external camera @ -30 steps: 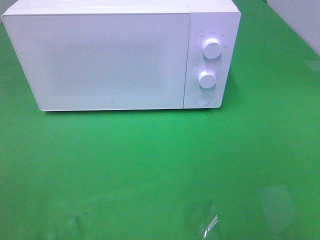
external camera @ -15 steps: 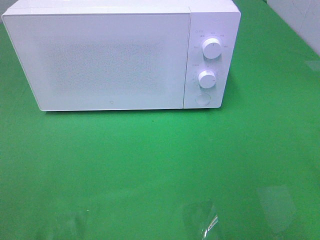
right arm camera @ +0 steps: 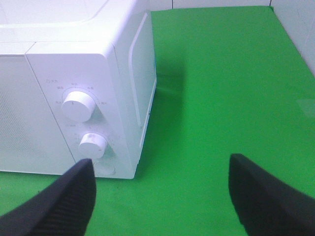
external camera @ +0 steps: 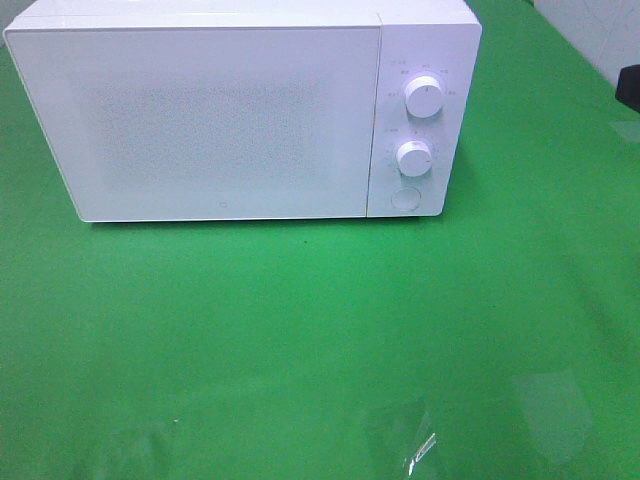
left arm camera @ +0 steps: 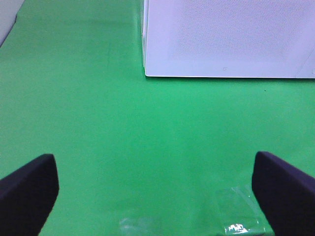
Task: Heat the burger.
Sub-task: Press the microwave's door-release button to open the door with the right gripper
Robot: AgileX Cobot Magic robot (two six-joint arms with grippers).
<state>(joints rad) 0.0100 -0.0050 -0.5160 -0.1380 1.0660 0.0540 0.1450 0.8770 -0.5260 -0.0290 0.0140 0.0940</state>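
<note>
The burger is out of view in all three views. A white microwave stands at the back of the green table with its door closed. In the left wrist view my left gripper is open over bare green cloth, with nothing between its dark fingers, and faces the microwave's lower front corner. My right gripper is open and empty too. It faces the microwave's control panel and right side from a short way off.
The panel carries two white dials and a round button. A scrap of clear film lies near the table's front edge. A dark shape shows at the right edge. A white wall borders the table at the far right.
A dark shape has come into the exterior high view at the right edge. The microwave and the film have not moved.
</note>
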